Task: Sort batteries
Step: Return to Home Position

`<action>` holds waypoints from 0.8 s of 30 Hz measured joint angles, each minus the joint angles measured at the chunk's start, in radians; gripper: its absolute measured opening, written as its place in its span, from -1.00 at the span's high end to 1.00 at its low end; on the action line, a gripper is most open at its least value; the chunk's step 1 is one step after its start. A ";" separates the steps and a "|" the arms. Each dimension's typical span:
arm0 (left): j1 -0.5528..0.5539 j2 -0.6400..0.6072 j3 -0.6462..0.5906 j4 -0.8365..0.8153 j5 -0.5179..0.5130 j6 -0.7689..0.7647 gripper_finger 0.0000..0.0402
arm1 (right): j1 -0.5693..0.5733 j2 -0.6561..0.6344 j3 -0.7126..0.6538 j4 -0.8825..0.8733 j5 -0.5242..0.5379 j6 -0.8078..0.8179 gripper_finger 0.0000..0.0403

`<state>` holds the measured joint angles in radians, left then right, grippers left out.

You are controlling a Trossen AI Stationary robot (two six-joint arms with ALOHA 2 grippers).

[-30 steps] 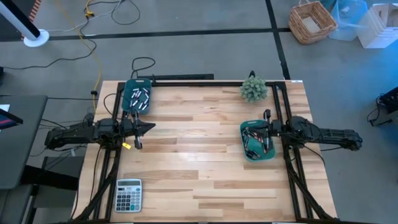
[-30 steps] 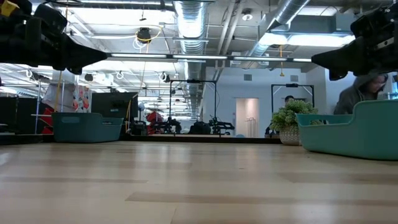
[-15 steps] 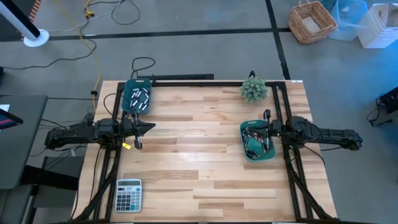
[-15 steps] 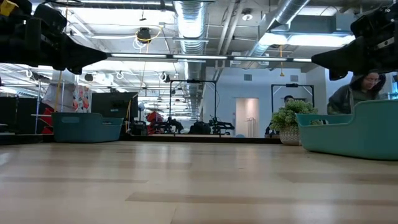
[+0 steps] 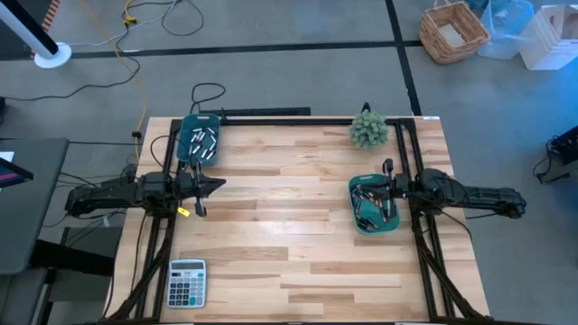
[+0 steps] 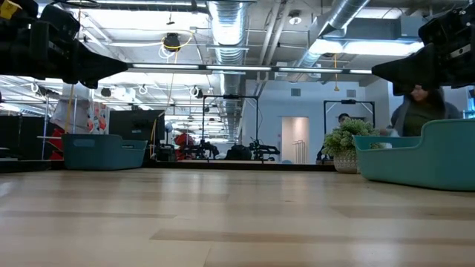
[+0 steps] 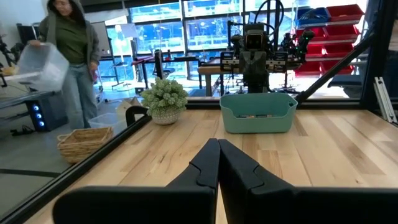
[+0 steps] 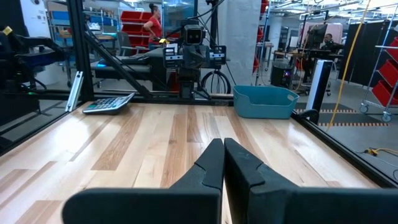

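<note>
The batteries lie in two teal bins. The left bin (image 5: 200, 140), near the table's far left corner, holds several silver ones (image 5: 206, 142). The right bin (image 5: 375, 204) holds a heap of dark and silver ones (image 5: 368, 208). My left gripper (image 5: 223, 185) (image 7: 217, 144) hovers shut above the bare table, just nearer than the left bin, pointing right. My right gripper (image 5: 365, 190) (image 8: 222, 144) hovers shut over the right bin, pointing left. Both grippers are empty and stand high above the table in the low view.
A grey calculator (image 5: 187, 283) lies at the near left corner. A small potted plant (image 5: 368, 129) stands at the far edge, behind the right bin. The wide middle of the wooden table (image 5: 289, 217) lies between the arms. A person (image 6: 419, 111) stands in the room beyond the right bin.
Both arms have kept still. Only the person in the room behind the right bin has moved.
</note>
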<state>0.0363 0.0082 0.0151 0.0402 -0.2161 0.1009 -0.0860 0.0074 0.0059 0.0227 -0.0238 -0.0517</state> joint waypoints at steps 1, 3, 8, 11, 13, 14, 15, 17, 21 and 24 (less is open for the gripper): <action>-0.005 0.000 0.000 0.000 -0.001 0.000 1.00 | 0.000 0.000 0.000 0.000 0.000 0.000 0.87; -0.012 0.000 0.000 0.000 0.000 0.000 1.00 | 0.000 0.000 0.000 0.000 0.000 0.000 0.87; -0.014 0.000 0.000 0.000 0.001 0.000 1.00 | 0.000 0.000 0.000 0.000 0.000 0.000 0.87; -0.014 0.000 0.000 0.000 0.001 0.000 1.00 | 0.000 0.000 0.000 0.000 0.000 0.000 0.87; -0.013 0.000 0.000 0.000 0.001 0.000 1.00 | 0.000 0.000 0.000 0.000 0.000 0.000 0.87; -0.013 0.000 0.000 0.000 0.001 0.000 1.00 | 0.000 0.000 0.000 0.000 0.000 0.000 0.87; -0.013 0.000 0.000 0.000 0.001 0.000 1.00 | 0.000 0.000 0.000 0.000 0.000 0.000 0.87; -0.013 0.000 0.000 0.000 0.000 0.000 1.00 | 0.000 0.000 0.000 0.000 0.000 0.000 0.87; -0.013 0.000 0.000 0.000 0.000 0.000 1.00 | 0.000 0.000 0.000 0.000 0.000 0.000 0.87; -0.013 0.000 0.000 0.000 0.000 0.000 1.00 | 0.000 0.000 0.000 0.000 0.000 0.000 0.87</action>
<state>0.0231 0.0082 0.0151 0.0399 -0.2157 0.1009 -0.0860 0.0074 0.0055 0.0227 -0.0242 -0.0517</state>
